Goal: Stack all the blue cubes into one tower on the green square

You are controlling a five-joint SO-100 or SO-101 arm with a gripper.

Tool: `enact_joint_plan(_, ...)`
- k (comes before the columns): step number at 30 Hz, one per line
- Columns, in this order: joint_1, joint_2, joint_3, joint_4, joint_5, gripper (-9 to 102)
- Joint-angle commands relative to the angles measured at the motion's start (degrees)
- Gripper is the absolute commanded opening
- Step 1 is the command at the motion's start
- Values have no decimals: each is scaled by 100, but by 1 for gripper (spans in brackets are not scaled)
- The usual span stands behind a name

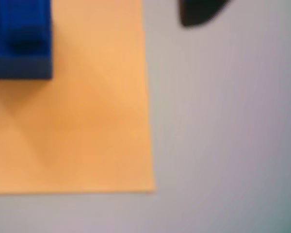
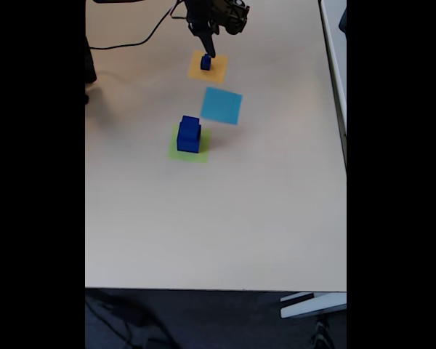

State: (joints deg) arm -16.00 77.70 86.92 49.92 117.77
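Note:
The small blue cube [image 2: 206, 63] rests on an orange square [image 2: 207, 66] at the far side of the table. My gripper [image 2: 209, 51] hangs just above and behind it, pointing down. In the wrist view this blue cube [image 1: 20, 39] fills the top left corner on the orange square [image 1: 82, 121], and one black fingertip [image 1: 200, 12] shows at the top, well apart from the cube; the jaws look open. On the green square [image 2: 190, 151] a medium blue cube [image 2: 190, 123] sits atop a large blue cube [image 2: 189, 139], forming a two-high tower.
A light-blue square [image 2: 221, 105] lies flat between the orange and green squares. A black cable [image 2: 142, 40] runs across the table's far left. The table's near edge [image 2: 218, 289] is at the bottom; its right edge [image 2: 344, 145] is close to the frame's dark border.

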Motion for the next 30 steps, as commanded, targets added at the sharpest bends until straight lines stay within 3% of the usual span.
enact_joint_plan(1, -114, 114, 158, -334, 70, 30)
enact_joint_plan(7, -158, 176, 659, -870, 105, 28)
enact_joint_plan(30, -53, 316, 1011, -1046, -62, 25)
